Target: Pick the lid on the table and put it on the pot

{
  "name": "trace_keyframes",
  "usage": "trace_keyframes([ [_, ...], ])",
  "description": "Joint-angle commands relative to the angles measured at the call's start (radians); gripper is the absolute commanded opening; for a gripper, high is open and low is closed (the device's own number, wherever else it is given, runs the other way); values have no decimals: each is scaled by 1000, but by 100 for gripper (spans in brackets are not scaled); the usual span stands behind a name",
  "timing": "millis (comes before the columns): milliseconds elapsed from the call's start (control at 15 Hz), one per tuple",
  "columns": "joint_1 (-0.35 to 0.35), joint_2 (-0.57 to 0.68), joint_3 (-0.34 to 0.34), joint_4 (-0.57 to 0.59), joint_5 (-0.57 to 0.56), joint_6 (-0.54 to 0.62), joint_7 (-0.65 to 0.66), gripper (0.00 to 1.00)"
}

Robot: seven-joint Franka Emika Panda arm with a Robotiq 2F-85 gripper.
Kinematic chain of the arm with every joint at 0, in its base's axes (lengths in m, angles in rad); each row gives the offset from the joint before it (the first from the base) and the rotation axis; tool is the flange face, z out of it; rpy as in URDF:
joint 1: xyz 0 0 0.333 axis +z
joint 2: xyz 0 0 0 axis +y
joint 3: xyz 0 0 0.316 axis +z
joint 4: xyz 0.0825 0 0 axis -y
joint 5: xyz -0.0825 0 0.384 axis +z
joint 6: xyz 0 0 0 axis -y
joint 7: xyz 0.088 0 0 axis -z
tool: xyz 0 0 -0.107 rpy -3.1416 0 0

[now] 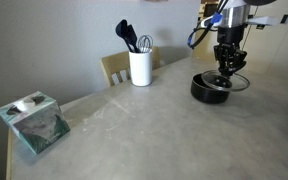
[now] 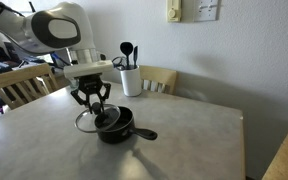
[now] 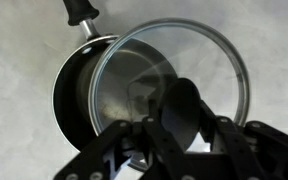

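Observation:
The clear glass lid [image 3: 199,55] with a metal rim hangs from my gripper [image 3: 184,125], whose fingers are shut on its black centre knob [image 3: 184,100]. The lid sits partly over the small black pot [image 3: 66,90], offset to one side, so part of the pot's rim is uncovered. The pot's long handle [image 3: 80,10] points away. In both exterior views the gripper [image 1: 227,70] [image 2: 94,105] is just above the pot [image 1: 208,90] [image 2: 117,128], with the lid [image 1: 236,82] [image 2: 85,123] sticking out past the pot over the table [image 1: 154,130] [image 2: 194,130].
A white utensil holder [image 1: 140,68] [image 2: 131,80] with black utensils stands at the table's back edge. A tissue box [image 1: 32,122] sits near one corner. Wooden chairs [image 1: 114,68] [image 2: 24,85] [image 2: 162,78] stand around the table.

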Motion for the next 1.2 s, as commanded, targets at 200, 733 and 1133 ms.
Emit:
trace_keyframes([
  [200,-10,131,2,141,-8,6,-5,15],
  [733,-13,176,6,226,-9,-5,-2,15],
  [1133,-25,192,-1,221,-5,-4,9,15],
])
